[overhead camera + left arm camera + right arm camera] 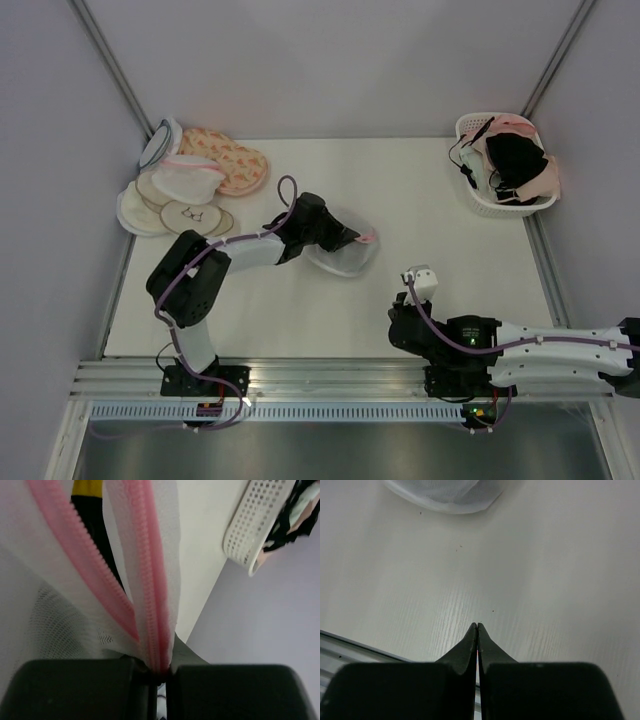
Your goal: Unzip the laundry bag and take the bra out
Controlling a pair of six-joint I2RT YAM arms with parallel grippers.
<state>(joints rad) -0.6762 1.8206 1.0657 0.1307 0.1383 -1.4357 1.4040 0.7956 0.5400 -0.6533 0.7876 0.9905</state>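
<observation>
The laundry bag (345, 257), a white mesh pouch with pink zipper trim, lies mid-table. My left gripper (350, 240) is on its top, shut on the pink trim. In the left wrist view the gripper (161, 672) pinches the pink zipper (150, 580) where its two rows meet. Above that the rows part, and something black and yellow (87, 500) shows in the gap. I cannot tell whether it is the bra. My right gripper (398, 315) is shut and empty near the front edge. In the right wrist view (477, 626) it is well short of the bag (445, 495).
A pile of other pouches and discs (190, 185), one peach floral, lies at the back left. A white perforated basket (470, 190) holding bras stands at the back right and shows in the left wrist view (250, 525). Grey walls enclose the table.
</observation>
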